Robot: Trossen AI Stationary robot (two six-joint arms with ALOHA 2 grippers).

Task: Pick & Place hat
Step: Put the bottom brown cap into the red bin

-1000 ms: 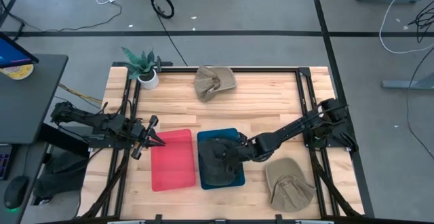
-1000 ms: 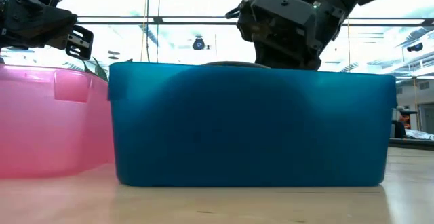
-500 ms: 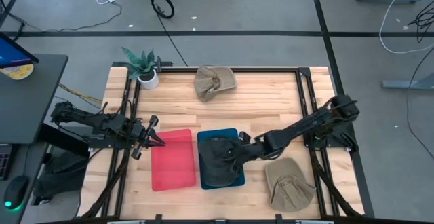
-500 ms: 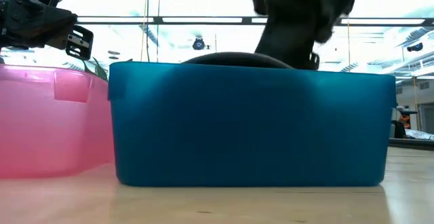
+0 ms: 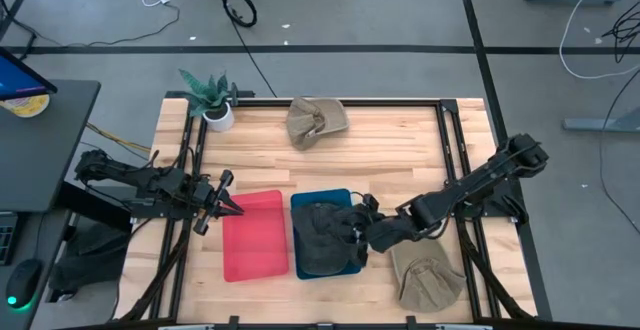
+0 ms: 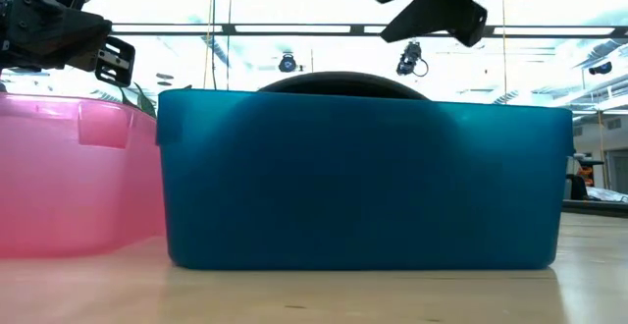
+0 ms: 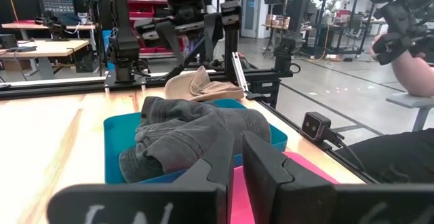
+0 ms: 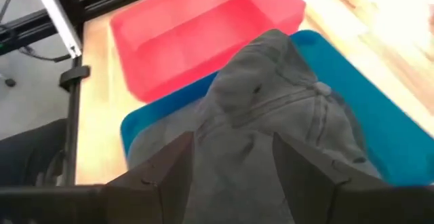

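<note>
A dark grey hat point(image 5: 320, 238) lies crumpled in the blue bin point(image 5: 294, 242). Its crown point(image 6: 339, 81) bulges above the bin's rim. My right gripper point(image 5: 361, 232) hovers open over the bin's right edge. In the low view the right gripper point(image 6: 432, 10) is well above the hat. In the right wrist view its fingers stand apart over the grey hat point(image 8: 271, 102) without touching it. My left gripper point(image 5: 232, 207) waits shut at the left side of the pink bin point(image 5: 255, 235).
A tan hat point(image 5: 425, 273) lies on the table right of the blue bin, under my right arm. Another tan hat point(image 5: 316, 120) lies near the far edge, with a small potted plant point(image 5: 212, 100) at the far left corner. Black rails point(image 5: 450, 140) run along the table's sides.
My right gripper has risen from the blue bin. The grey hat has stayed in the bin, and its crown now shows above the rim.
</note>
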